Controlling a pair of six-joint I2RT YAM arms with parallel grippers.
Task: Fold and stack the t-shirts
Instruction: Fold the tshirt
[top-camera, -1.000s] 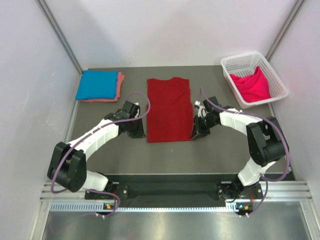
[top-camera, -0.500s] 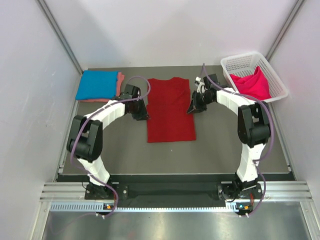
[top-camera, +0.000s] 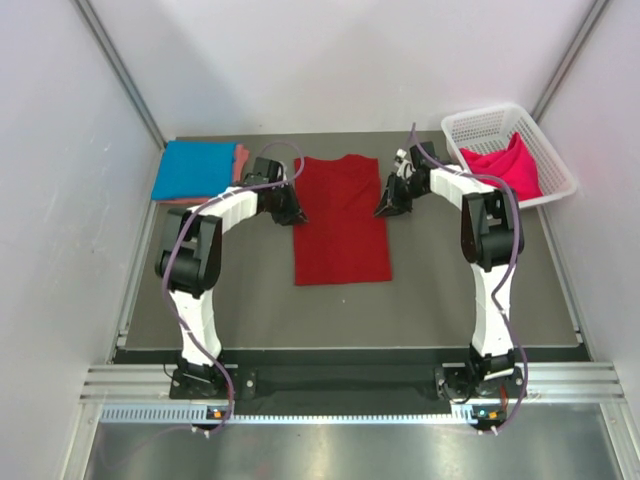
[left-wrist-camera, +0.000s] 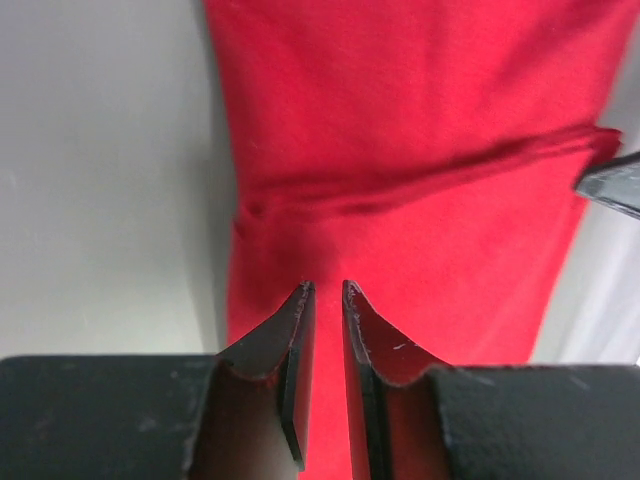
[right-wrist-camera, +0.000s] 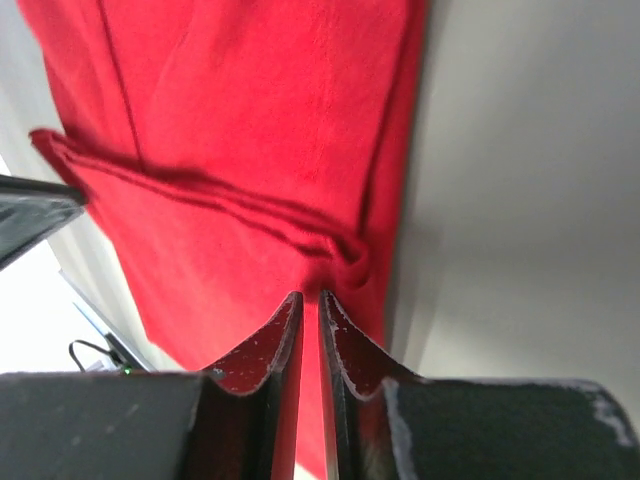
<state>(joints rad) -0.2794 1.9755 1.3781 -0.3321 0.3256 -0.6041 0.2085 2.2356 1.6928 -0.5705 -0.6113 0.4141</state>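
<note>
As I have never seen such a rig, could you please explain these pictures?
Two robot arms, left arm and right arm, stand at a grey table. One picture looks down from above; two come from wrist cameras, looking along the fingers. A dark red cloth t-shirt lies spread mid-table. A folded bright blue t-shirt rests on a salmon pink t-shirt. A hot pink t-shirt sits in a white plastic lattice basket. The left gripper and right gripper meet the red shirt's side edges, jaws nearly closed; whether they pinch it is unclear.
</note>
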